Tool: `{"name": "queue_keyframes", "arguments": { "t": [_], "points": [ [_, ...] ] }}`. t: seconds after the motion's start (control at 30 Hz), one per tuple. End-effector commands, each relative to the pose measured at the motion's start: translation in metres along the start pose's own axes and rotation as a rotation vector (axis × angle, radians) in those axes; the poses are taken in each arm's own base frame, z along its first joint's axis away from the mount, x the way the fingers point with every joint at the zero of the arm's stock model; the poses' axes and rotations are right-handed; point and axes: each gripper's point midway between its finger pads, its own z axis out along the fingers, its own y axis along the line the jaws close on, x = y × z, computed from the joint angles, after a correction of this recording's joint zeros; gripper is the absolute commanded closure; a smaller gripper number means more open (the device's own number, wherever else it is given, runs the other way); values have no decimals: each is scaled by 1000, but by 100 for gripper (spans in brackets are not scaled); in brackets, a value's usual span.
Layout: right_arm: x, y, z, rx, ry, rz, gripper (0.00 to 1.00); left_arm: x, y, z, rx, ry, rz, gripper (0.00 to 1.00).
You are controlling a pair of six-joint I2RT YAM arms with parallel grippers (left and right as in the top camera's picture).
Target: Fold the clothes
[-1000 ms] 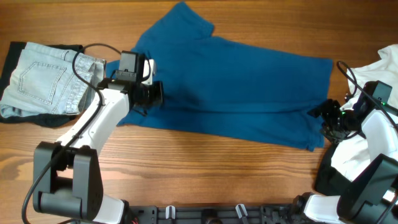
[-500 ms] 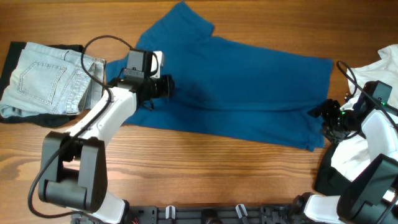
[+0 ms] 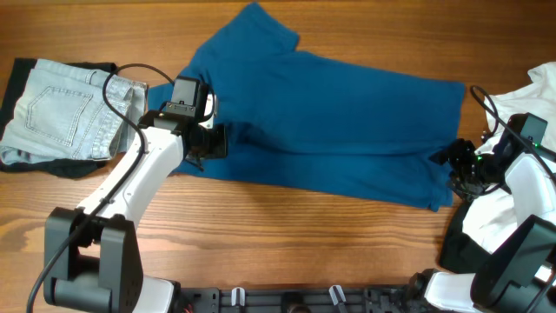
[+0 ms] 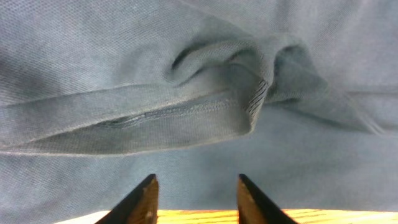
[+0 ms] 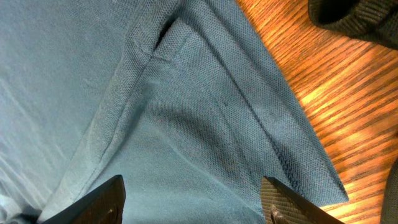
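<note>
While the blue shirt lies spread on the desk, it spans the whole gap between the two grippers, one short sleeve pointing to the far side, away from both. Fabric is plain deep blue with a fine knit texture, mostly flat, with long shallow creases running gripper to gripper. Left gripper sits over the shirt's near-left edge: the wrist view shows its fingers spread, nothing between them, and just ahead of the tips a rumpled ridge with a stitched hem folded over on itself. A small hatched patch sits at the end of that ridge; label or stitching, can't tell. Right gripper is at the shirt's opposite end, also spread wide, tips over the hem and pinching nothing; a short slit in the seam lies ahead of it, bare wood to its right. Both wrist views crop the fingers at the bottom edge. Overhead, the left tips are hidden under the wrist housing and the right ones blur into dark hardware. Can't make out the collar from any view. Beyond the left gripper, away from the shirt, folded light jeans cover most of a dark garment. White cloth by the right arm is cut off by the frame.
</note>
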Motion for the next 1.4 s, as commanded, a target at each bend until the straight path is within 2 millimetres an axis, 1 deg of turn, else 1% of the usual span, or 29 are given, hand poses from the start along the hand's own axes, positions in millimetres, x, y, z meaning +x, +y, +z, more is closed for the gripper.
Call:
{"name": "queue_keyframes", "arguments": {
  "t": [0.0, 0.03, 0.07, 0.1, 0.13, 0.2, 0.27, 0.3, 0.37, 0.43, 0.5, 0.57, 0.67, 0.77, 0.9, 0.97, 1.07, 1.13, 1.17, 1.23, 1.3, 1.33, 1.37],
  "points": [
    [-6, 7, -8, -28, -28, -16, 30, 10, 17, 14, -67, 24, 2, 68],
    [-6, 7, -8, -28, -28, -16, 30, 13, 16, 18, -63, 37, 2, 68],
    [-6, 7, -8, -28, -28, -17, 30, 15, 17, 21, -65, 48, 1, 65],
    [-6, 7, -8, -28, -28, -17, 31, 16, 18, 25, -68, 54, 1, 59],
    [-6, 7, -8, -28, -28, -17, 31, 14, 18, 27, -68, 46, 3, 58],
    [-6, 7, -8, -28, -28, -17, 31, 10, 21, 29, -83, 22, 6, 56],
    [-6, 7, -8, -28, -28, -18, 31, 6, 21, 34, -82, 1, 7, 58],
    [-6, 7, -8, -28, -28, -18, 31, 3, 21, 35, -82, -8, 8, 61],
    [-6, 7, -8, -28, -28, -17, 31, -3, 24, 37, -102, -35, 9, 73],
    [-6, 7, -9, -29, -29, -17, 31, -10, 25, 38, -110, -61, 10, 81],
    [-6, 7, -8, -28, -28, -17, 30, -12, 25, 40, -108, -70, 15, 96],
    [-6, 7, -8, -28, -28, -18, 30, -14, 25, 44, -110, -74, 45, 96],
    [-6, 7, -8, -28, -28, -17, 30, -19, 24, 44, -108, -92, 52, 96],
    [-7, 7, -8, -29, -30, -18, 30, -35, 20, 36, -97, -142, 52, 96],
    [-7, 7, -8, -29, -31, -18, 30, -74, 12, 19, -87, -269, 55, 96],
    [-7, 7, -8, -29, -31, -18, 30, -88, 9, 13, -76, -322, 56, 96],
    [-7, 7, -8, -29, -31, -18, 30, -99, 5, 10, -61, -368, 59, 96],
    [-7, 7, -8, -29, -31, -18, 30, -95, 4, 10, -54, -350, 60, 96],
    [-7, 7, -8, -29, -31, -18, 30, -90, 2, 10, -44, -327, 61, 92],
    [-6, 7, -8, -28, -29, -19, 29, -71, -5, 12, 7, -246, 67, 82],
    [-6, 7, -8, -28, -29, -19, 29, -50, -20, 12, 101, -155, 73, 74],
    [-7, 7, -8, -29, -30, -19, 27, -41, -25, 13, 133, -119, 72, 68],
    [-7, 7, -8, -29, -31, -19, 27, -34, -27, 13, 153, -90, 71, 66]
  ]
}}
